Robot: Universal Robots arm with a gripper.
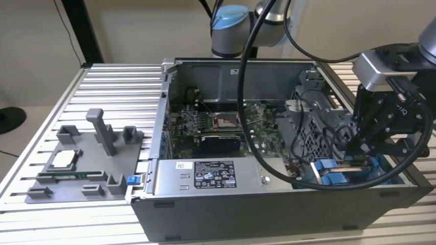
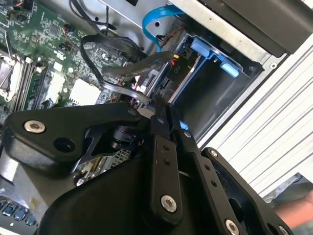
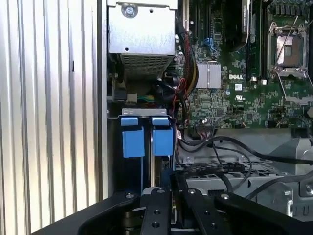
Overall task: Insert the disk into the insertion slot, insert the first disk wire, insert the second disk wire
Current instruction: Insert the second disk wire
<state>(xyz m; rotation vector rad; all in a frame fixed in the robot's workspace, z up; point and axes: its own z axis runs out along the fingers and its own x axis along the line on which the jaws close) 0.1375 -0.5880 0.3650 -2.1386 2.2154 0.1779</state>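
My gripper sits low in the case; can't tell if fingers are clenched. Insertion slot w/ blue tabs lies just ahead, long axis running away from me.

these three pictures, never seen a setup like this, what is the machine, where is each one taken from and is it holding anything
The machine is a robot arm with a black gripper at its end, working inside an opened computer case. The case lies on a ribbed metal table.

The exterior view comes from a camera standing off the arm and takes in the whole scene. Both wrist views come from cameras riding on the arm, so the gripper sits close up in them.

Beside the case, on the exterior view's left, stands a grey parts holder. Inside the case lie the green motherboard, black cables and a blue cable.

The gripper is down at the drive bay with its blue tabs. Whether it holds anything, I cannot tell.
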